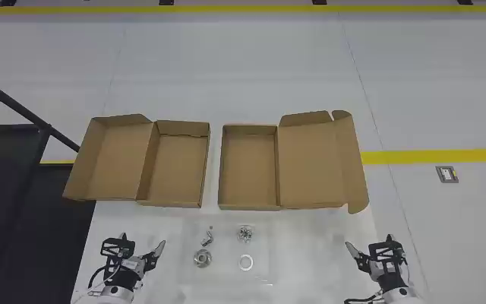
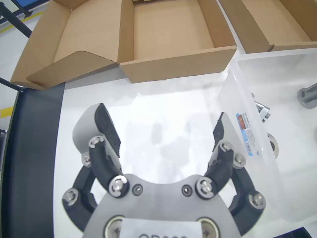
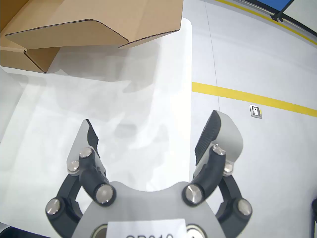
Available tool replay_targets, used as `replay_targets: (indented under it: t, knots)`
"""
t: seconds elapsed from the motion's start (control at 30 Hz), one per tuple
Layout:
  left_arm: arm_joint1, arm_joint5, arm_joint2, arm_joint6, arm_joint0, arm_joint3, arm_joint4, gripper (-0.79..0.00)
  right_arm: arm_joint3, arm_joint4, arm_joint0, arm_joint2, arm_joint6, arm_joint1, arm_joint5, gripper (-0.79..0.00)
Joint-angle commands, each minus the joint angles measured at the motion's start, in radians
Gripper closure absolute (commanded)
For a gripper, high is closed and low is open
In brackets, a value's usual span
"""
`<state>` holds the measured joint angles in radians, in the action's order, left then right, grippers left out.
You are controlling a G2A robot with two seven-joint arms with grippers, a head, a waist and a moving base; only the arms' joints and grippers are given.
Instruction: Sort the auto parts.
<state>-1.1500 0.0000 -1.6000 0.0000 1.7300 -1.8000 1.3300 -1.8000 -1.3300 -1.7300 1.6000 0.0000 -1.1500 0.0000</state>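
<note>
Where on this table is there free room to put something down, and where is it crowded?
Bare table lies between the clear bin and the right claw, and a narrower strip between the bin and the left claw. The left box and the right box are empty. Crowded: inside the bin, four metal parts.

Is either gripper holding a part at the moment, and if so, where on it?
Nothing is held: the left gripper and the right gripper are both open and empty.
</note>
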Motion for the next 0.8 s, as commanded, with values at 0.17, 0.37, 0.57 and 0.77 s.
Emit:
replay_targets:
  t: [0.17,0.37,0.57,0.77]
  knots:
    - [0.000,0.000,0.000,0.000,0.000,0.000,0.000,-0.785,0.000,0.000,0.000,0.000,0.000,0.000,0.000,-0.784]
    - [0.000,0.000,0.000,0.000,0.000,0.000,0.000,-0.784,0.000,0.000,0.000,0.000,0.000,0.000,0.000,-0.784]
    - [0.000,0.000,0.000,0.000,0.000,0.000,0.000,-0.784,0.000,0.000,0.000,0.000,0.000,0.000,0.000,-0.785]
    - [-0.002,-0.037,-0.019,0.029,0.009,-0.026,-0.051,-0.785,-0.051,-0.069,-0.017,0.005,-0.013,0.001,0.000,-0.785]
